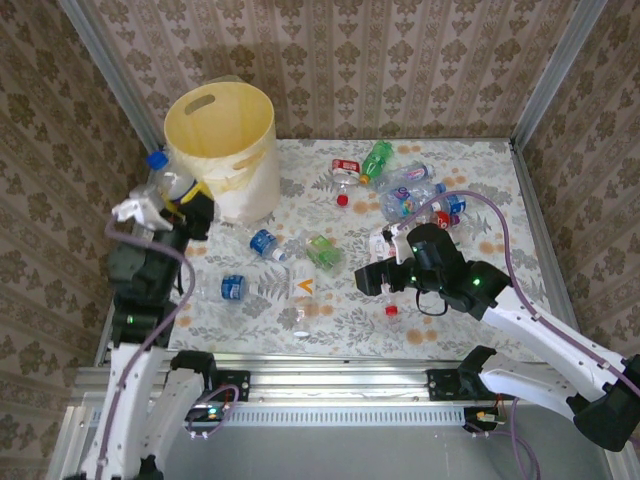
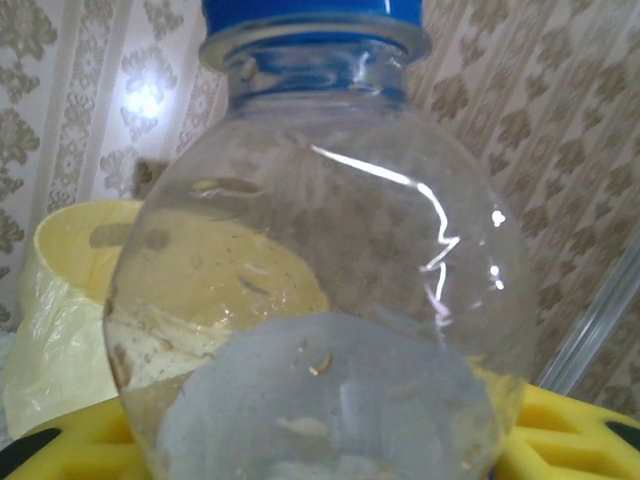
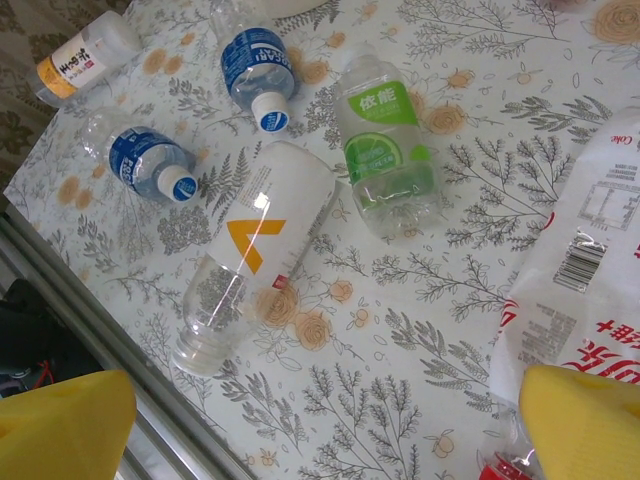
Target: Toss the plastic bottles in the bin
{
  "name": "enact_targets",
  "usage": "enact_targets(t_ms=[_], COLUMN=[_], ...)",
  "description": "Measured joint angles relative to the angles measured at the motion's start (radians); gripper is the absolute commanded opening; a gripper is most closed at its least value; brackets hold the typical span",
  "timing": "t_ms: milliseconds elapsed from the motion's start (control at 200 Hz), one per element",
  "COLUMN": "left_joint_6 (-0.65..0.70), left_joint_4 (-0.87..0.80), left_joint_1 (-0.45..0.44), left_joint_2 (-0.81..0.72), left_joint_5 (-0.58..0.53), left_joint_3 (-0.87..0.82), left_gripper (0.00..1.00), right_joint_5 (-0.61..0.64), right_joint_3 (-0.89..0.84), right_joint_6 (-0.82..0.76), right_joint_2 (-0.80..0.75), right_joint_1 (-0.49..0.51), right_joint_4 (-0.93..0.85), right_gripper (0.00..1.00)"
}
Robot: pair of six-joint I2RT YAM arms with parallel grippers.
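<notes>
Floral-patterned worktop (image 1: 350, 330) between papered walls: right fingers (image 3: 70, 425) spread wide, empty, near one white plastic bottle with an orange chevron (image 3: 250, 250), one green-labelled bottle (image 3: 385, 150) and two blue-labelled bottles (image 3: 255, 65); left fingers (image 2: 570, 440) clamp one clear blue-capped plastic bottle (image 1: 170, 183) aloft just beside one pale yellow round plastic bin (image 1: 255, 170) at the far-left corner.
</notes>
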Motion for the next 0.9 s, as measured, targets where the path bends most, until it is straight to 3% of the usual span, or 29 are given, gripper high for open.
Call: enact_targets(t_ms=[45, 120, 170, 260, 390, 555, 735, 900], left_joint_6=[0.009, 0.018, 0.012, -0.005, -0.041, -0.048, -0.039, -0.008], left_joint_4=[-0.01, -0.029, -0.035, -0.048, -0.147, -0.312, -0.54, -0.775], left_joint_1=[0.012, 0.064, 0.099, 0.146, 0.208, 0.274, 0.286, 0.291], left_joint_2=[0.09, 0.286, 0.405, 0.549, 0.591, 0.431, 0.227, 0.204], left_joint_5=[0.006, 0.024, 0.033, 0.044, 0.083, 0.087, 0.066, 0.026], left_joint_3=[0.071, 0.253, 0.366, 0.486, 0.507, 0.481, 0.489, 0.438], left_gripper=[0.63, 0.92, 0.99, 1.0, 1.0, 1.0, 1.0, 1.0], right_joint_5=[0.0, 0.0, 0.0, 0.0, -0.008, -0.017, -0.021, -0.024], right_joint_3=[0.002, 0.006, 0.011, 0.014, 0.013, 0.009, 0.004, 0.004], right_joint_6=[0.0, -0.003, -0.004, -0.006, -0.002, 0.008, 0.009, 0.01], right_joint_2=[0.001, 0.001, 0.001, 0.001, 0.001, -0.006, -0.015, -0.014], right_joint_1=[0.0, -0.003, -0.005, -0.005, -0.006, -0.005, -0.006, -0.006], right_joint_4=[0.0, 0.0, 0.0, 0.0, 0.0, 0.001, 0.001, 0.001], right_gripper=[1.0, 1.0, 1.0, 1.0, 1.0, 1.0, 1.0, 1.0])
